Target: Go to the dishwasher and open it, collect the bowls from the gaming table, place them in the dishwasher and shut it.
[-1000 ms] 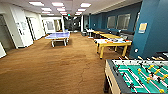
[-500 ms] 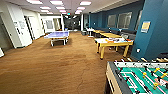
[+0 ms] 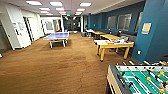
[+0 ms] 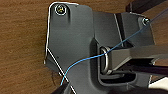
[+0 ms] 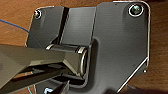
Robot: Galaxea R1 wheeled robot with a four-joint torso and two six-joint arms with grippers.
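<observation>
At the far left of the head view stand white walls and doors (image 3: 18, 30), and just right of them a blue table-tennis table (image 3: 57, 36) sits well back on the brown carpet (image 3: 50, 67), which lies open across the middle of the room. Further right, the gaming table (image 3: 113, 45), a bench with a white top and yellow legs, stands beside the blue wall (image 3: 152, 32); small colourful things lie on its top, likely the bowls, though they are too blurred to tell apart. At the near right corner is the foosball table (image 3: 140, 80), close to the robot. No dishwasher can be made out here. Whether either gripper is released or clenched I cannot tell. The main risk, as I judge it, is clipping the foosball table's corner while driving, since it sits so near the base.
</observation>
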